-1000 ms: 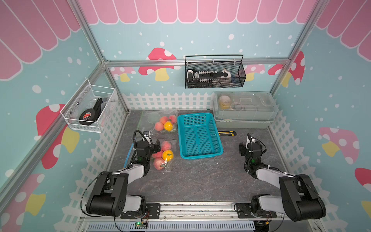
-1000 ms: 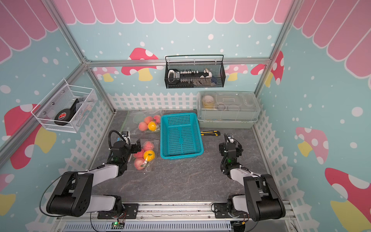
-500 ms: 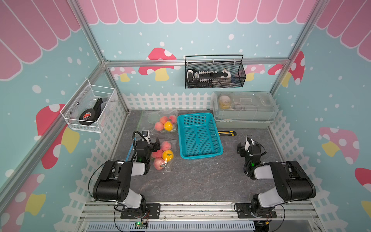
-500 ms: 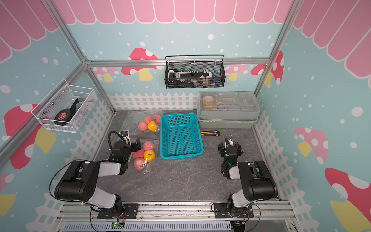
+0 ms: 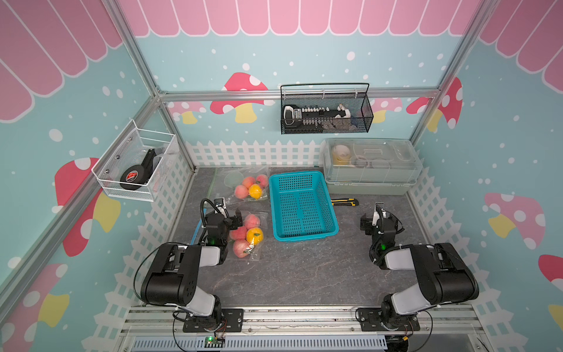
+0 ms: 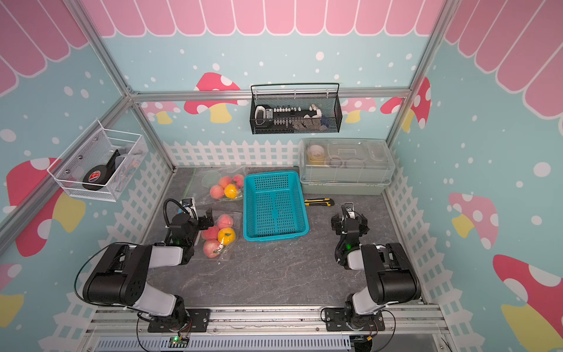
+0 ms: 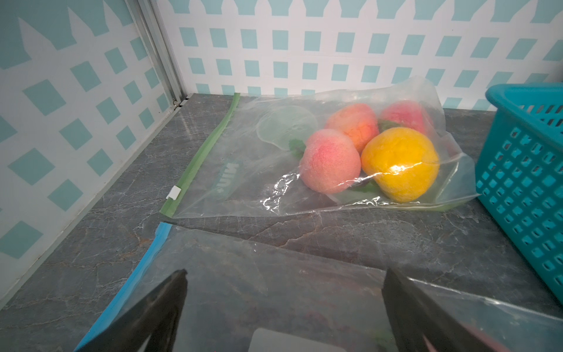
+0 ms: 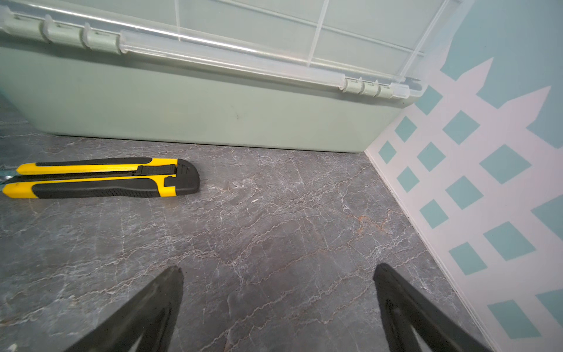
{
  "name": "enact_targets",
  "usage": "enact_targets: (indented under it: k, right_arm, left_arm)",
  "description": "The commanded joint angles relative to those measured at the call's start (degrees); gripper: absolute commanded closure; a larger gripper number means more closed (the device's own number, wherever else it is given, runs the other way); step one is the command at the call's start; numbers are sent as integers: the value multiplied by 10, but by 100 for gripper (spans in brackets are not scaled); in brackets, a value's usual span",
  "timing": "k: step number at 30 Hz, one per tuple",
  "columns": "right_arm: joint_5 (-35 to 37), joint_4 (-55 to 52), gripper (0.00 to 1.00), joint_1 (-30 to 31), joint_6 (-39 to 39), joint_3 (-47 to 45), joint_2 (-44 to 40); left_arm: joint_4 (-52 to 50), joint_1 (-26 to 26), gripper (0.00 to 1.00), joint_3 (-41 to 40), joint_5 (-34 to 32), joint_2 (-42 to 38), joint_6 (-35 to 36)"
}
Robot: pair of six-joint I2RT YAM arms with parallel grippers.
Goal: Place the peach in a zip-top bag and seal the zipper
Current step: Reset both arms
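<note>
- left end effector point(image 7: 285, 271): jaws spread wide, gripping nothing; sits over the clear film of the blue-zipper bag point(image 5: 257, 256), left of the teal basket point(image 5: 295, 174). Can't tell if the fingertips touch the film.
- right end effector point(image 8: 277, 266): jaws wide apart as well, empty, over bare desk point(image 5: 304, 274) to the right of the basket.
- blue-zipper bag lies flat just left of the basket's near half. Three peaches point(image 5: 252, 220) and one orange fruit point(image 5: 254, 236) are inside it.
- can't tell whether its zipper is shut.
- green-zipper bag point(image 7: 243, 189) lies left of the basket's far half, also holding three peaches and an orange fruit. Its white slider point(image 7: 175, 192) sits near one end of the strip.
- utility knife point(image 8: 100, 178) lies on the desk just right of the basket's far corner, in front of the pale green box point(image 8: 213, 106).
</note>
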Motion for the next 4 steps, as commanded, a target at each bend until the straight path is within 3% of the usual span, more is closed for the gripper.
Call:
enact_targets:
  k: [1, 4]
  right_arm:
    - [7, 14, 1, -3, 9, 8, -1]
    - [7, 14, 1, -4, 9, 8, -1]
  left_arm:
    - [15, 3, 1, 10, -5, 2, -4]
    - [16, 3, 1, 11, -4, 2, -4]
